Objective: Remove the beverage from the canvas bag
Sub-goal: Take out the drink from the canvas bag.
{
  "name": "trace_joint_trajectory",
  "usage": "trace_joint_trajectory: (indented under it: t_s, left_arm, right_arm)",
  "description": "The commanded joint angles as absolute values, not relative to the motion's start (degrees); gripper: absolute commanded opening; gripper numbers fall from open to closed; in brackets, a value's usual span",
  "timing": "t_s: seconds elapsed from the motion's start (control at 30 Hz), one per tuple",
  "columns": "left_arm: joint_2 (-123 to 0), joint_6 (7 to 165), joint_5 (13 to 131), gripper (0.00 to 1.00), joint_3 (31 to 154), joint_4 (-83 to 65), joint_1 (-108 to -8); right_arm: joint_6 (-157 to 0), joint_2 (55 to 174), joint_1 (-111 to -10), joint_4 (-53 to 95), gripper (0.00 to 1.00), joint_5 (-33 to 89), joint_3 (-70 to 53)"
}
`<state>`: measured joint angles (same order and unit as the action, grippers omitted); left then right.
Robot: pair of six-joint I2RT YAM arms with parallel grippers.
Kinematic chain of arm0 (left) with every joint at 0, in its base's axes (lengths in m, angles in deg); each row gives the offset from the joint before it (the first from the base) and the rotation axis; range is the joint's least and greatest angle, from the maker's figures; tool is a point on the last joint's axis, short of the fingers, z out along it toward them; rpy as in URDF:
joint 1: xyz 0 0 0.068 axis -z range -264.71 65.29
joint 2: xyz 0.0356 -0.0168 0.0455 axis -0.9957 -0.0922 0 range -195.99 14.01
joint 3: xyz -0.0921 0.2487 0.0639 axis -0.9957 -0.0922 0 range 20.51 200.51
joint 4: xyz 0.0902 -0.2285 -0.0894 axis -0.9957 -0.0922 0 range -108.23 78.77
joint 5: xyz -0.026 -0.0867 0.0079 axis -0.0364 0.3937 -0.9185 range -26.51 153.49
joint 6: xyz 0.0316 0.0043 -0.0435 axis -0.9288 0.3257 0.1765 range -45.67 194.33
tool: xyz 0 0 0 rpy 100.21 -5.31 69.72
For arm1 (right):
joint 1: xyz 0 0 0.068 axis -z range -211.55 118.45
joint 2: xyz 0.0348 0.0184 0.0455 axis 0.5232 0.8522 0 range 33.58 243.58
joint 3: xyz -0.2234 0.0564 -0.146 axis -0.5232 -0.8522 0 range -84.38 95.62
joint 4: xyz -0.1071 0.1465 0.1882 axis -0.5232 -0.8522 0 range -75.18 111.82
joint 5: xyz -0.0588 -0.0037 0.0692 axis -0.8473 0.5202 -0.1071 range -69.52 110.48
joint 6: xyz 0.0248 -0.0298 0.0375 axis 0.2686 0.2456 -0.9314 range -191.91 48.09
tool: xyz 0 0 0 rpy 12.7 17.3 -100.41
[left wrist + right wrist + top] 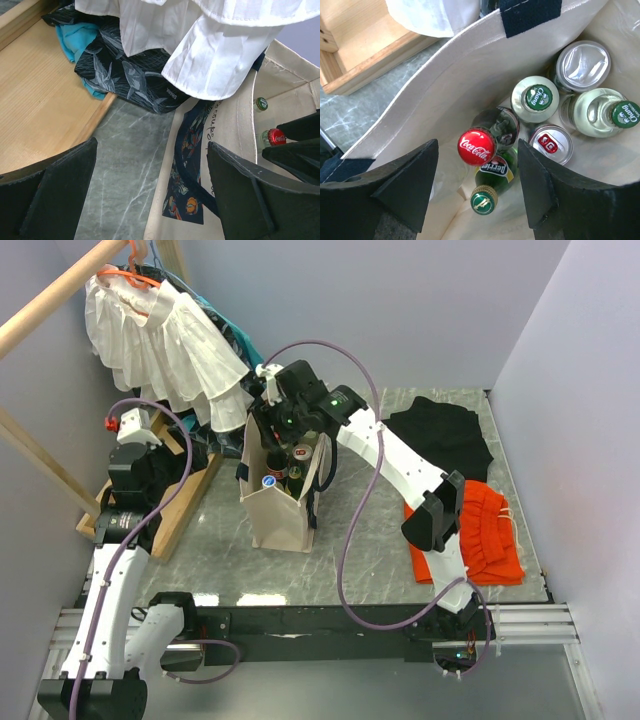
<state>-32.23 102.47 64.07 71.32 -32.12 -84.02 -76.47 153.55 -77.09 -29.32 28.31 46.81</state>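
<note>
Mouth: canvas bag open at top, entry from above | Inside: red-capped bottle has gaps on both sides; green-capped bottles and cans crowd the right | Far-left rim: white garment overhangs | Left: desk strip open beside wooden base

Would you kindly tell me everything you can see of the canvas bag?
The canvas bag is a tall, boxy tote of cream cloth with dark navy strap handles. It stands upright on the grey marbled table, its mouth open. Inside stand bottles and cans, loosely grouped, with some space by its walls. The right gripper is over the mouth, jaws apart. A white ruffled garment hangs by its rim; whether they touch cannot be told.
</note>
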Motion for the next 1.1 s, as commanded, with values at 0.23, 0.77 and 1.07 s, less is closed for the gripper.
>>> trace_joint_trajectory:
  t_s: [0.23,0.77,1.07]
  left_arm:
    - [-30.7,102.1,62.1,0.96,71.6,-31.5,-84.0]
    - [-30.6,101.7,61.2,0.96,72.2,-31.9,-84.1]
    - [-30.6,101.5,60.9,0.96,72.6,-32.1,-84.0]
  right_arm:
    - [-75.4,155.0,-77.6,-29.0,0.71,27.4,49.9]
    - [-75.6,156.0,-77.5,-28.0,0.67,28.1,50.7]
    - [-75.9,156.3,-77.6,-27.5,0.65,28.4,50.9]
